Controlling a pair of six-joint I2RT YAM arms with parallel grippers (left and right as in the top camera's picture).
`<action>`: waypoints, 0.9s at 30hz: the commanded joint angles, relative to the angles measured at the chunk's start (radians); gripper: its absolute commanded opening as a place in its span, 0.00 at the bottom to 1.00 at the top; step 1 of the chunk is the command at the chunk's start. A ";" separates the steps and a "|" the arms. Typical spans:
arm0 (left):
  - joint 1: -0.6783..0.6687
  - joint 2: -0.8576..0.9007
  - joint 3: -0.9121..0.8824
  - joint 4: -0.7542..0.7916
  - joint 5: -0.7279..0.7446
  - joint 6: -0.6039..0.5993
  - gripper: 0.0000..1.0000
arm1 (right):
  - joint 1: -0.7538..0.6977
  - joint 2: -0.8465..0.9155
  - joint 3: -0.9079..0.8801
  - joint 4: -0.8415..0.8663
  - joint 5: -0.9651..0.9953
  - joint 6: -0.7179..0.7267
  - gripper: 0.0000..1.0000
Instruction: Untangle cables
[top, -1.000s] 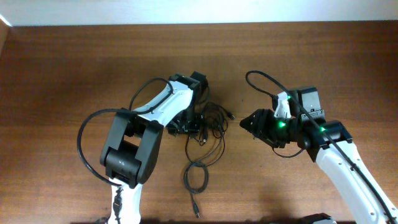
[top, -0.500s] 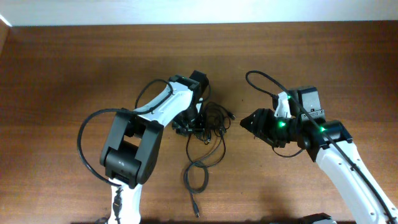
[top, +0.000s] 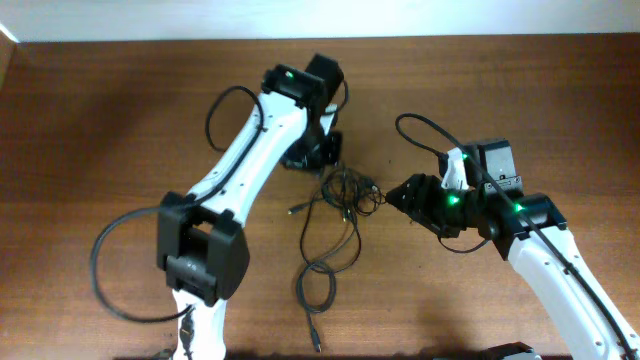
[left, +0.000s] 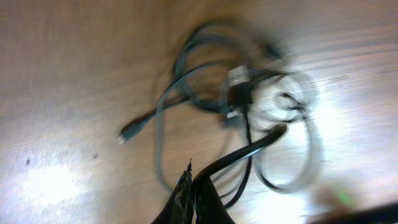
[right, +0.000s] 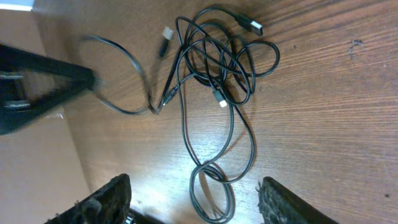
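Observation:
The cables (top: 345, 195) lie as a loose black tangle at mid table, with a long strand running down to a loop (top: 315, 285) and a plug (top: 316, 340). My left gripper (top: 318, 155) is just beyond the tangle and is shut on one black strand that leads back into it. In the left wrist view its fingers (left: 194, 186) pinch that strand above the blurred tangle (left: 249, 93). My right gripper (top: 395, 197) is open and empty just right of the tangle. In the right wrist view its fingers (right: 194, 183) stand wide apart, with the cables (right: 217, 68) ahead of them.
The wooden table (top: 100, 120) runs to a pale wall along the far edge. Thick black arm cables loop beside the left arm (top: 110, 270) and over the right arm (top: 420, 135). The left arm shows as a dark blur in the right wrist view (right: 37, 87).
My left arm has swung away toward the far side, drawing one strand out of the tangle. The tangle has loosened and shifted a little right. The right arm has not moved.

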 joint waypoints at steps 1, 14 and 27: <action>0.001 -0.120 0.078 0.032 0.193 0.056 0.00 | 0.000 0.003 0.007 0.019 -0.008 -0.004 0.76; 0.039 -0.189 0.079 0.264 1.182 0.167 0.00 | 0.000 0.012 0.007 0.132 0.178 -0.023 0.82; 0.095 -0.189 0.079 0.163 0.983 0.171 0.00 | -0.001 0.033 0.007 -0.004 0.662 -0.019 0.74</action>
